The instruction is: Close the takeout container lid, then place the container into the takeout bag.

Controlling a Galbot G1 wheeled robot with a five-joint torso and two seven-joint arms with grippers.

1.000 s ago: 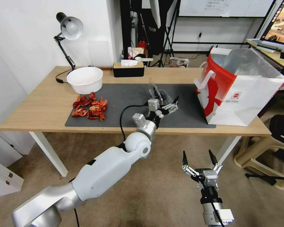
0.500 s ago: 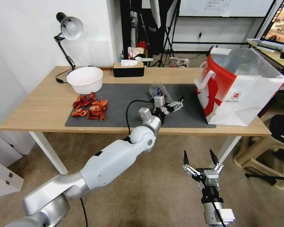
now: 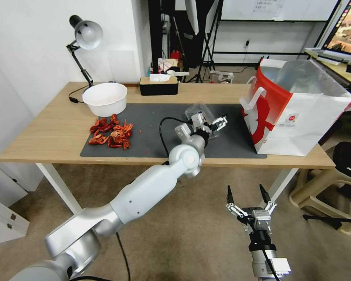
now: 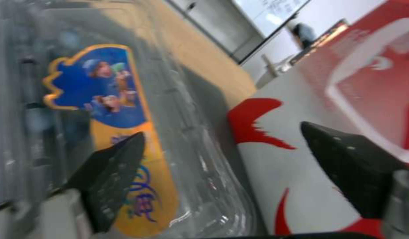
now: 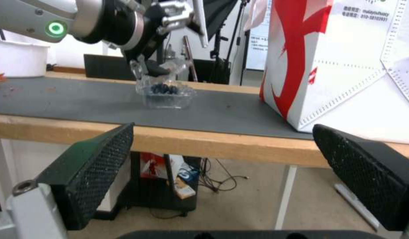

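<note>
The clear takeout container (image 3: pixel 202 114) sits on the grey mat (image 3: pixel 152 136), with dark food in its tray (image 5: pixel 165 95). Its lid (image 4: pixel 102 96), bearing a blue and orange sticker, leans partway over the tray. My left gripper (image 3: pixel 213 122) is open just over the container; one finger (image 4: pixel 111 179) lies against the lid and the other finger (image 4: pixel 352 167) points toward the bag. The white-and-red takeout bag (image 3: pixel 296 113) stands open on the table to the right of the container. My right gripper (image 3: pixel 247 197) hangs open below the table's front edge.
A white bowl (image 3: pixel 105 98) and a pile of red crayfish shells (image 3: pixel 112 136) lie on the left of the table. A desk lamp (image 3: pixel 85 35) and a tissue box (image 3: pixel 158 86) stand at the back. A beige stool (image 3: pixel 331 183) is at the right.
My left arm has reached farther forward and right over the container. The lid has gone from nearly upright to leaning over the tray. The right arm has stayed still.
</note>
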